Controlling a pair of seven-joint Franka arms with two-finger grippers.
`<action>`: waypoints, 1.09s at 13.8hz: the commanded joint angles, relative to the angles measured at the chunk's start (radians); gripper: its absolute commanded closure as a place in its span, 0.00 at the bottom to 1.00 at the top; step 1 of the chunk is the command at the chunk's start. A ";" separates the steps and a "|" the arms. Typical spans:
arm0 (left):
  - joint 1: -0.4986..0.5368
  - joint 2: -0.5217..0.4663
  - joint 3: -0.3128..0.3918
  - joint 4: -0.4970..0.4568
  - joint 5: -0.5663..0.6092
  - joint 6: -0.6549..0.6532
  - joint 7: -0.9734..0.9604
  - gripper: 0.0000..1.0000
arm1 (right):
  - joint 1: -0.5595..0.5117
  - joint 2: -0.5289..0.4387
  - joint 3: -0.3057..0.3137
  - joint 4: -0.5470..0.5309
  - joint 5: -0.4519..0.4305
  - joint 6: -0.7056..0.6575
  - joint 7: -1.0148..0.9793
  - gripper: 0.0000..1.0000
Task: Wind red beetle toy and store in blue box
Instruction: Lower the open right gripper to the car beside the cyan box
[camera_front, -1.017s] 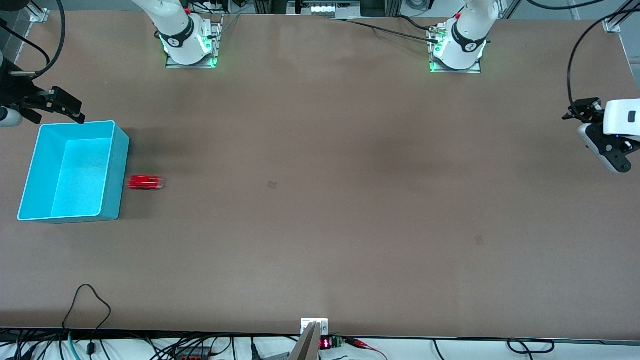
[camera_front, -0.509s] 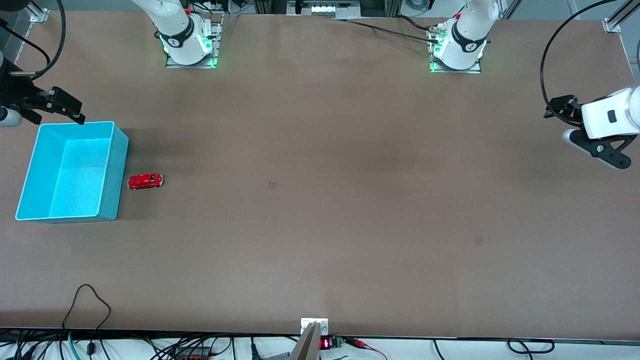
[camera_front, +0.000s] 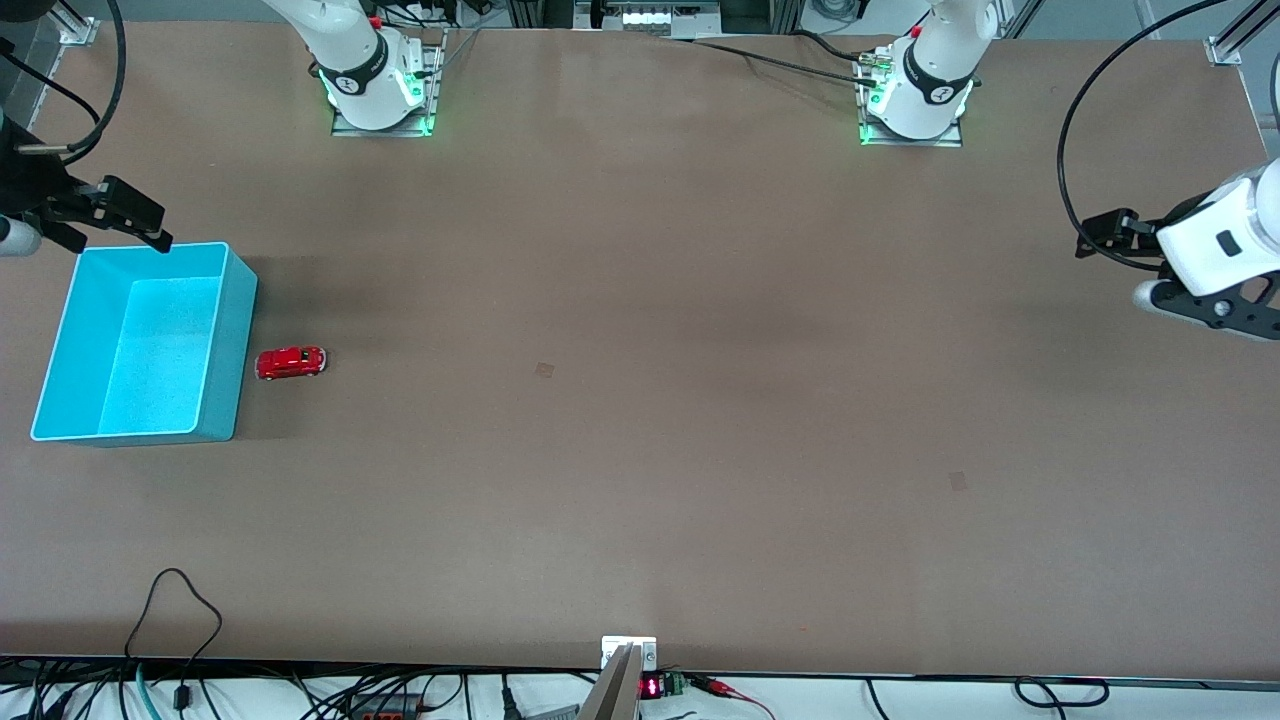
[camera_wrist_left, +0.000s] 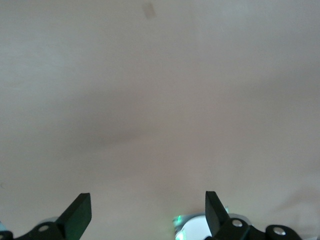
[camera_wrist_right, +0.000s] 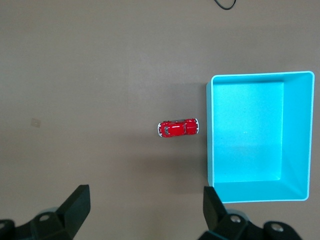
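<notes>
The red beetle toy stands on the table beside the blue box, a small gap from its long wall, on the side toward the left arm's end. The box is empty. My right gripper is open and empty, high over the table at the box's corner nearest the robot bases. The right wrist view looks down on the toy and the box, with the gripper well above them. My left gripper is open and empty over the left arm's end of the table; it sees bare table and part of an arm base.
The brown table carries only the box and the toy. Cables and a small display lie along the edge nearest the front camera. The arm bases stand along the farthest edge.
The toy, blurred one second ago, now stands still beside the box, which shifted slightly. My left hand has turned and moved a little toward the table's middle. My right gripper has not moved.
</notes>
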 joint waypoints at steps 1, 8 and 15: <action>-0.048 0.002 0.010 0.028 -0.011 0.015 -0.138 0.00 | 0.011 0.068 0.003 0.029 0.006 -0.006 -0.012 0.00; -0.338 -0.200 0.330 -0.240 -0.062 0.266 -0.235 0.00 | 0.059 0.235 0.003 0.034 0.020 0.132 -0.057 0.00; -0.380 -0.231 0.389 -0.287 -0.103 0.318 -0.207 0.00 | 0.004 0.318 0.001 -0.156 0.027 0.355 -0.763 0.00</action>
